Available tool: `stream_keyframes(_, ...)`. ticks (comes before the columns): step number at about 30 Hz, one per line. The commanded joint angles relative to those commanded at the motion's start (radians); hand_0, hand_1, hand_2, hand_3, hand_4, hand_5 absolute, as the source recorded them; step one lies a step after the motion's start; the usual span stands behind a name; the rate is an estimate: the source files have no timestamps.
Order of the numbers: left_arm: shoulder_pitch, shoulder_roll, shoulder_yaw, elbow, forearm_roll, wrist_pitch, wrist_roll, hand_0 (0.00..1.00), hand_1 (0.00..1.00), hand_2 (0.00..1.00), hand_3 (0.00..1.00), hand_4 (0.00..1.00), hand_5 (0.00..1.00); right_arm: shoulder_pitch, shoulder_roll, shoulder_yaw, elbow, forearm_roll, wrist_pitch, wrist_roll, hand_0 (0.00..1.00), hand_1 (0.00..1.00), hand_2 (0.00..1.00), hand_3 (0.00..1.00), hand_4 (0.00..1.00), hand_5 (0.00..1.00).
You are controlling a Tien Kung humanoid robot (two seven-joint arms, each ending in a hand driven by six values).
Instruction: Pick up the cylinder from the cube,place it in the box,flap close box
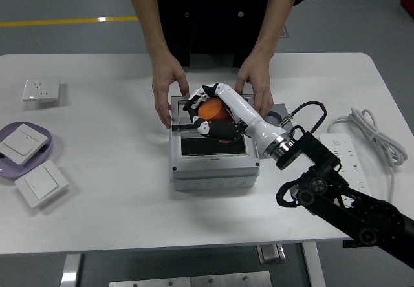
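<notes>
My right hand is shut on the orange cylinder and holds it over the open grey box, above its dark inside. The box's clear lid stands up at the back, mostly hidden behind my hand. A person at the far side holds the box's back corners with both hands, one hand on the left and the other hand on the right. The grey cube sits just right of the box, mostly hidden by my forearm. My left arm is out of view.
A purple plate with a white switch panel sits at the left edge, another white panel beside it and a white socket farther back. A white power strip with cable lies at the right.
</notes>
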Motion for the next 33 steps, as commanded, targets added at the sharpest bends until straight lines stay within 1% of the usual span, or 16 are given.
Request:
stream_keyframes(5,-0.001,0.001,0.002,0.000,-0.001,0.000,0.000,0.614,0.625,0.650,0.685,0.767,0.452,0.038,0.024,-0.030,-0.057,-0.129,0.102,-0.110,0.177,0.196,0.276,0.196,0.002,0.002)
stream_keyframes(10,-0.001,0.001,0.006,0.000,-0.003,0.001,0.000,0.614,0.625,0.650,0.685,0.767,0.452,0.058,0.034,-0.042,-0.082,-0.304,0.204,-0.226,0.177,0.196,0.276,0.196,0.002,0.002)
stream_keyframes(12,-0.002,0.000,0.006,0.000,-0.003,0.001,0.001,0.614,0.625,0.650,0.685,0.766,0.450,0.059,0.036,-0.043,-0.085,-0.373,0.227,-0.261,0.173,0.191,0.272,0.196,0.002,0.002)
stream_keyframes(14,-0.002,0.000,0.006,0.000,-0.002,0.001,0.001,0.614,0.625,0.650,0.685,0.766,0.450,0.058,0.037,-0.042,-0.084,-0.432,0.240,-0.278,0.173,0.191,0.272,0.196,0.002,0.002)
stream_keyframes(16,-0.002,0.000,0.005,0.000,-0.001,0.001,0.001,0.614,0.625,0.650,0.685,0.766,0.450,0.057,0.037,-0.042,-0.080,-0.485,0.242,-0.285,0.173,0.191,0.272,0.196,0.002,0.002)
stream_keyframes(17,-0.003,0.000,0.003,0.000,0.001,0.001,0.001,0.614,0.625,0.650,0.685,0.767,0.448,0.056,0.038,-0.042,-0.078,-0.506,0.240,-0.285,0.203,0.202,0.277,0.213,0.002,0.002)
stream_keyframes(19,-0.003,0.000,-0.002,-0.001,0.006,0.001,0.000,0.614,0.625,0.650,0.685,0.767,0.448,0.055,0.039,-0.043,-0.074,-0.544,0.232,-0.282,0.203,0.202,0.277,0.213,0.002,0.002)
stream_keyframes(20,-0.004,0.000,-0.005,-0.001,0.008,0.001,-0.001,0.614,0.625,0.650,0.685,0.767,0.448,0.055,0.040,-0.043,-0.073,-0.557,0.227,-0.279,0.203,0.202,0.277,0.213,0.002,0.002)
stream_keyframes(22,-0.005,0.000,-0.010,-0.002,0.012,0.001,-0.003,0.614,0.625,0.650,0.685,0.767,0.448,0.054,0.041,-0.045,-0.071,-0.557,0.200,-0.257,0.203,0.202,0.277,0.213,0.002,0.002)
stream_keyframes(23,-0.005,0.000,-0.011,-0.002,0.013,0.001,-0.003,0.614,0.625,0.650,0.683,0.767,0.448,0.054,0.041,-0.045,-0.072,-0.554,0.188,-0.247,0.582,0.502,0.497,0.516,0.314,0.002)
stream_keyframes(25,-0.005,0.000,-0.012,-0.002,0.014,0.001,-0.003,0.614,0.625,0.650,0.683,0.767,0.448,0.053,0.041,-0.045,-0.076,-0.546,0.163,-0.228,0.582,0.502,0.497,0.516,0.314,0.002)
stream_keyframes(28,-0.005,-0.001,-0.015,-0.002,0.017,0.001,-0.004,0.614,0.625,0.650,0.683,0.767,0.448,0.051,0.040,-0.044,-0.083,-0.536,0.151,-0.218,0.582,0.502,0.497,0.516,0.314,0.002)
stream_keyframes(29,-0.005,-0.001,-0.017,-0.003,0.018,0.001,-0.005,0.614,0.625,0.650,0.683,0.767,0.448,0.050,0.040,-0.044,-0.086,-0.533,0.150,-0.216,0.709,0.637,0.627,0.671,0.525,0.002)
stream_keyframes(33,-0.005,-0.001,-0.020,-0.003,0.021,0.002,-0.006,0.614,0.625,0.650,0.683,0.767,0.448,0.048,0.039,-0.045,-0.094,-0.525,0.154,-0.214,0.709,0.637,0.627,0.671,0.525,0.002)
